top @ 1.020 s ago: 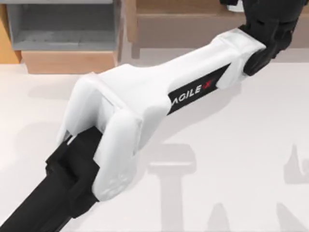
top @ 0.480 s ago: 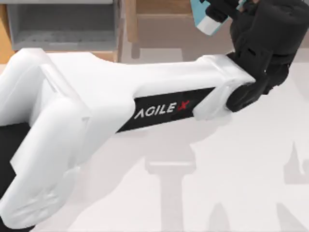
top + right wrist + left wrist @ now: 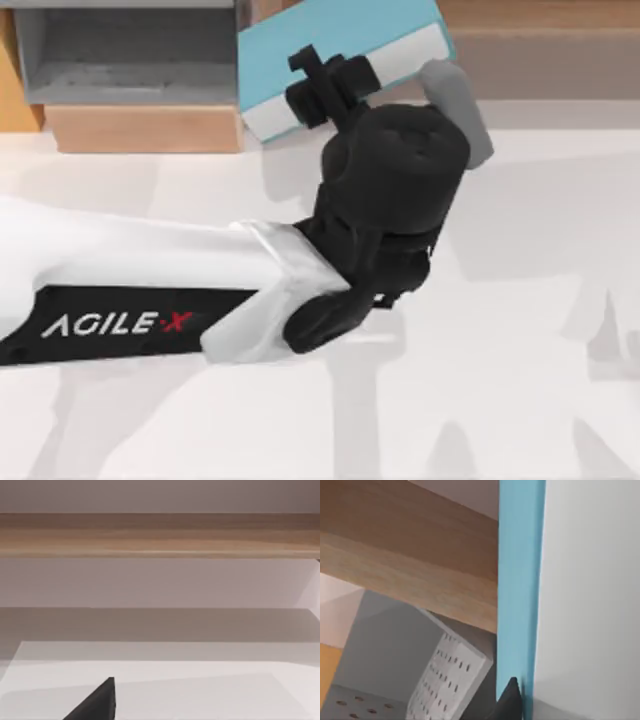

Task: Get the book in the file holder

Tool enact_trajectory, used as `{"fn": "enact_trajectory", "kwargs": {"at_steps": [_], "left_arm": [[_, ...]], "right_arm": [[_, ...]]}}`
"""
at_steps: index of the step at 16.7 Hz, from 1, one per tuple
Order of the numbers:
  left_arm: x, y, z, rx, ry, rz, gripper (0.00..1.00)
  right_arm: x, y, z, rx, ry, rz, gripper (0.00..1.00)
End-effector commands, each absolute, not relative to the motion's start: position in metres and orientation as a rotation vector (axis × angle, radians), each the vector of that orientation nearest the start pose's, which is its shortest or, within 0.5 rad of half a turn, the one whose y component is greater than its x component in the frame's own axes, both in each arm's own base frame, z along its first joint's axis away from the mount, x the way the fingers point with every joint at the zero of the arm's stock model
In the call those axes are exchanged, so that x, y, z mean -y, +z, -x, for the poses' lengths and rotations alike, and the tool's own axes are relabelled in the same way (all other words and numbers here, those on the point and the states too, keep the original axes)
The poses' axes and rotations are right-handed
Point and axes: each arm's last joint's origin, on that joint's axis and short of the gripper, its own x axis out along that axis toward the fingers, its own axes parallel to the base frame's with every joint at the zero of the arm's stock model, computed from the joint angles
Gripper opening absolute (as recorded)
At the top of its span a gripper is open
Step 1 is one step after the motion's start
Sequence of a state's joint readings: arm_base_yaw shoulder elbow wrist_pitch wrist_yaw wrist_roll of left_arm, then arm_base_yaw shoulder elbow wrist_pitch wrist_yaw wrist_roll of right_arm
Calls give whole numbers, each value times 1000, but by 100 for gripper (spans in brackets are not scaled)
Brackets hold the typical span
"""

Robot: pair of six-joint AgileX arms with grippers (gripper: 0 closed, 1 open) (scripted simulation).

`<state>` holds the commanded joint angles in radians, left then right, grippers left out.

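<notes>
The book (image 3: 345,40), light blue with white page edges, hangs tilted above the back of the table, just right of the file holder (image 3: 130,60). That holder has grey inner walls and a tan front panel (image 3: 140,128). My left gripper (image 3: 322,82) is shut on the book's near edge, the arm reaching in from the left. In the left wrist view the book's blue cover (image 3: 520,580) runs upright beside its white pages (image 3: 590,600), with the holder's grey perforated wall (image 3: 450,675) behind. A black fingertip (image 3: 95,705) of my right gripper hangs over the bare tabletop.
A long brown wooden shelf (image 3: 540,40) runs along the back right, and its plank (image 3: 160,535) crosses the right wrist view. An orange block (image 3: 15,90) stands at the holder's left side. The white tabletop (image 3: 520,300) lies open in front.
My left arm has swung left, carrying the book from the back right corner to just right of the file holder. More of the book has come into the top view.
</notes>
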<state>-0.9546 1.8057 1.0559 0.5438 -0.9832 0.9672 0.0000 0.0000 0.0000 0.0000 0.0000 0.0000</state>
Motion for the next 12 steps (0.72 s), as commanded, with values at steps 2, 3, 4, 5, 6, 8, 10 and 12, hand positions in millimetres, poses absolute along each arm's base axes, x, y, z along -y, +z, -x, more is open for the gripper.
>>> {"fn": "enact_trajectory", "kwargs": {"at_steps": [2, 3, 4, 5, 6, 8, 10, 12], "left_arm": [[271, 202, -243, -170, -29, -1243, 0], [256, 196, -241, -185, -33, -1296, 0], [241, 190, -241, -198, -37, -1343, 0], [227, 185, -241, -212, -42, -1386, 0], [213, 181, -242, -223, -47, -1424, 0], [188, 174, -247, -242, -61, -1488, 0], [166, 168, -255, -254, -78, -1534, 0], [146, 165, -265, -259, -94, -1562, 0]], "right_arm": [[1, 160, -106, 0, 0, 0, 100], [1, 160, -106, 0, 0, 0, 100], [1, 160, -106, 0, 0, 0, 100], [1, 160, -106, 0, 0, 0, 100], [1, 160, -106, 0, 0, 0, 100], [1, 160, -106, 0, 0, 0, 100], [1, 160, -106, 0, 0, 0, 100], [1, 160, -106, 0, 0, 0, 100]]}}
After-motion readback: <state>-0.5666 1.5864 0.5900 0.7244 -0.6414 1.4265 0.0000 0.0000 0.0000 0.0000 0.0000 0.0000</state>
